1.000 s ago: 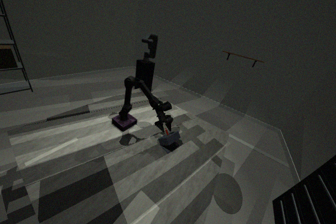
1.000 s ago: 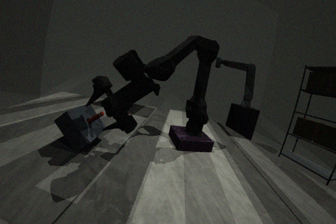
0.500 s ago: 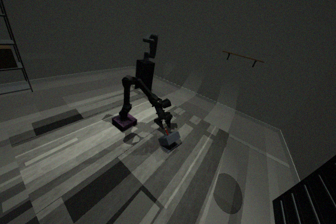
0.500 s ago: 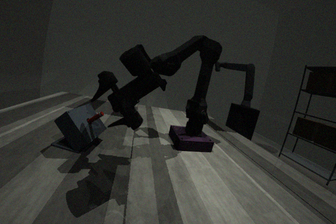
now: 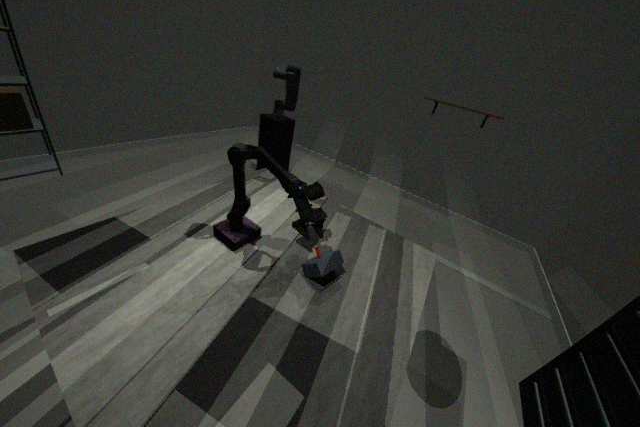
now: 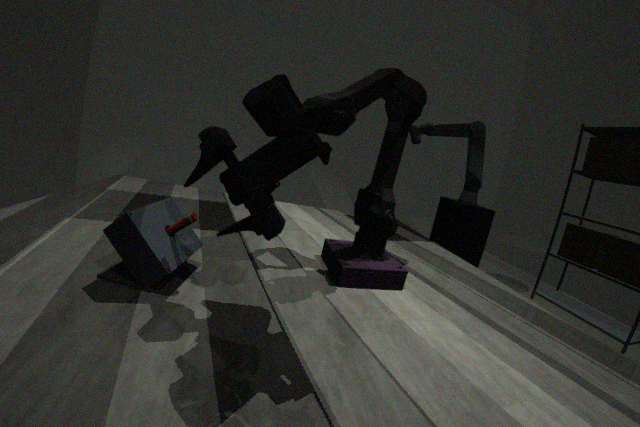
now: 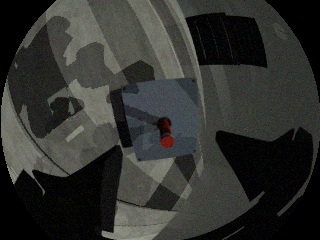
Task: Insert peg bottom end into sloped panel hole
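One red peg sits in the hole of the sloped panel, its upper end sticking out of the face. Just beside it, apart from it, the gripper hangs with fingers spread wide and nothing between them. Judged from this, release is done; what remains is retreating straight clear without brushing the peg.

The top view is looking down from high and far behind the sloped panel, the exterior view is facing it from low near the floor, and the wrist view is peering straight onto its face, all sharing the peg.
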Tool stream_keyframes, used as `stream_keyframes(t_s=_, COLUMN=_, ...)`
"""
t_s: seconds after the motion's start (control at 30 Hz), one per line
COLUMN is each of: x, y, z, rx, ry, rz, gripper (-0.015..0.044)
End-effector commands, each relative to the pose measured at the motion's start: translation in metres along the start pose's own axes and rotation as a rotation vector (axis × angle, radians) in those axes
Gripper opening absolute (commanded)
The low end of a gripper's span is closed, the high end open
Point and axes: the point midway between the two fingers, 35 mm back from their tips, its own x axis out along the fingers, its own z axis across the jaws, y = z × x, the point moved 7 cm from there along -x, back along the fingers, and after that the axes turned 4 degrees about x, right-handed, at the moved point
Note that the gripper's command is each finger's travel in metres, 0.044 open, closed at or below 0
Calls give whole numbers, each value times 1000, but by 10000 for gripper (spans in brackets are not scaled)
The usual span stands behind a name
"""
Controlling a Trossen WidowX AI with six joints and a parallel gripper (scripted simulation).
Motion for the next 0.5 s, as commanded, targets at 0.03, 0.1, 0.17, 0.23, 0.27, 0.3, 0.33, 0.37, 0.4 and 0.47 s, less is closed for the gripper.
stream_keyframes(t_s=0.03, x=-11, y=0, z=-1, rx=6, ry=8, rz=-1, gripper=440)
stream_keyframes(t_s=0.1, x=-14, y=0, z=-1, rx=5, ry=7, rz=-1, gripper=440)
stream_keyframes(t_s=0.17, x=-18, y=-1, z=-1, rx=5, ry=7, rz=-1, gripper=440)
stream_keyframes(t_s=0.23, x=-21, y=-1, z=0, rx=5, ry=7, rz=-1, gripper=440)
stream_keyframes(t_s=0.27, x=-23, y=-1, z=0, rx=4, ry=6, rz=-1, gripper=440)
stream_keyframes(t_s=0.3, x=-25, y=-1, z=0, rx=4, ry=6, rz=-1, gripper=440)
stream_keyframes(t_s=0.33, x=-26, y=-1, z=1, rx=4, ry=6, rz=-1, gripper=440)
stream_keyframes(t_s=0.37, x=-28, y=-1, z=1, rx=4, ry=6, rz=-1, gripper=440)
stream_keyframes(t_s=0.4, x=-30, y=-1, z=1, rx=3, ry=6, rz=-1, gripper=440)
stream_keyframes(t_s=0.47, x=-32, y=-2, z=2, rx=3, ry=6, rz=-1, gripper=440)
